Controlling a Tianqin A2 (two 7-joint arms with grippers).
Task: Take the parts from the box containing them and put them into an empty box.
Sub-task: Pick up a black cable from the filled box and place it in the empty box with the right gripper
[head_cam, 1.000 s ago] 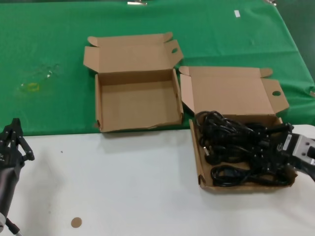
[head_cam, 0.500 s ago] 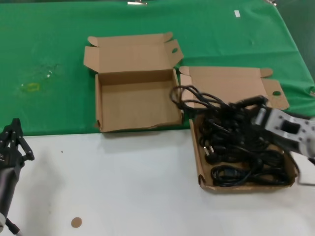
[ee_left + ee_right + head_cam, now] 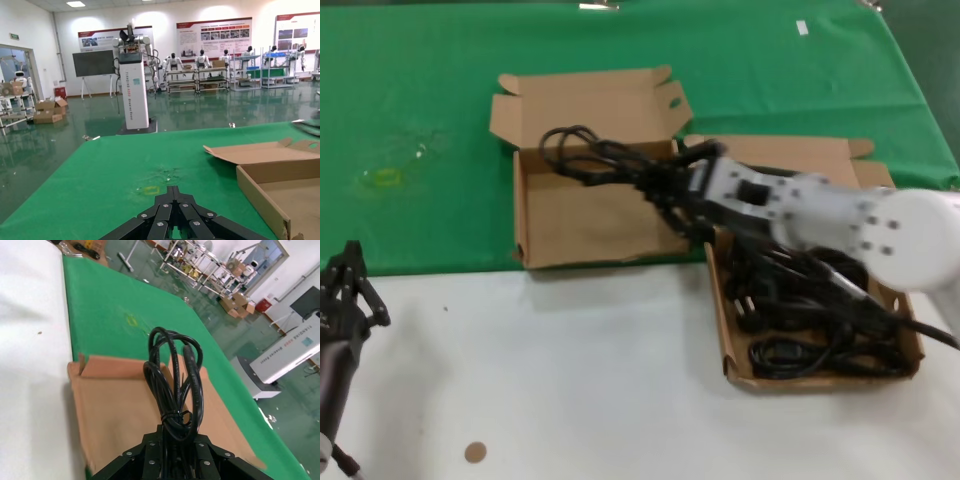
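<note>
In the head view the right gripper (image 3: 672, 190) sits at frame centre, clenched on a coiled black power cord (image 3: 590, 158) whose loops hang over the far side of the empty cardboard box (image 3: 535, 240) at upper centre. The remaining cords (image 3: 810, 320) lie piled in the source box (image 3: 730, 355) at lower right. To place it well, the bundle should probably come further over the bare box floor and lower before release, so that the trailing loops fall inside the walls rather than draping over the rear lid flap. The left gripper (image 3: 345, 290) waits at the lower left edge, closed.
</note>
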